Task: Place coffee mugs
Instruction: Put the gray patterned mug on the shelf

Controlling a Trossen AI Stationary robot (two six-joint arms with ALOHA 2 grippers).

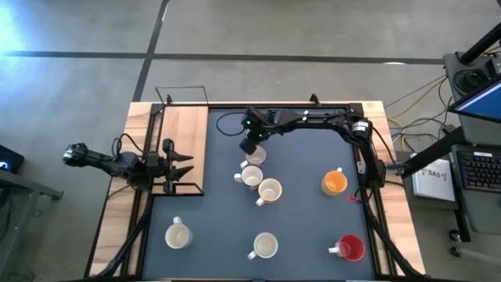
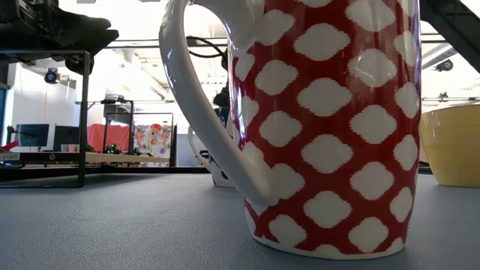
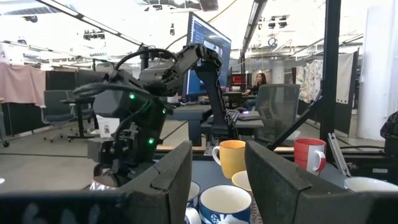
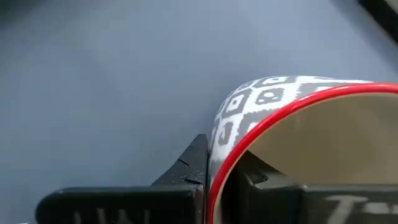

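Your right gripper (image 1: 252, 149) is reaching in from the far right corner of the table to the middle of the dark mat (image 1: 305, 196), and it is clamped on the rim of a mug (image 4: 298, 124): in the right wrist view one finger (image 4: 186, 168) sits outside the wall, with its grey and white pattern and red lip, and the other sits inside the cream bowl. From above, that mug (image 1: 255, 155) shows just under the gripper, touching or just beside a white mug (image 1: 250, 177). Next to that one stands another cream mug (image 1: 269, 191). The orange mug (image 1: 334, 182) stands to the right, well apart from that cluster. Along the near edge you have a white mug (image 1: 178, 235) on the left, a white mug (image 1: 265, 246) in the middle and the red mug (image 1: 350, 247) on the right, each upright, the first with its handle to the far side and the other two with theirs to the left. The low view is filled by the red mug with its white lozenge pattern, and the orange one sits just behind it at the picture's edge. Your left gripper (image 1: 178, 166) waits over the wooden board (image 1: 185, 141) at the left edge of the mat, fingers spread apart and holding nothing; its wrist view looks between them at a mug with blue marks (image 3: 224, 205).
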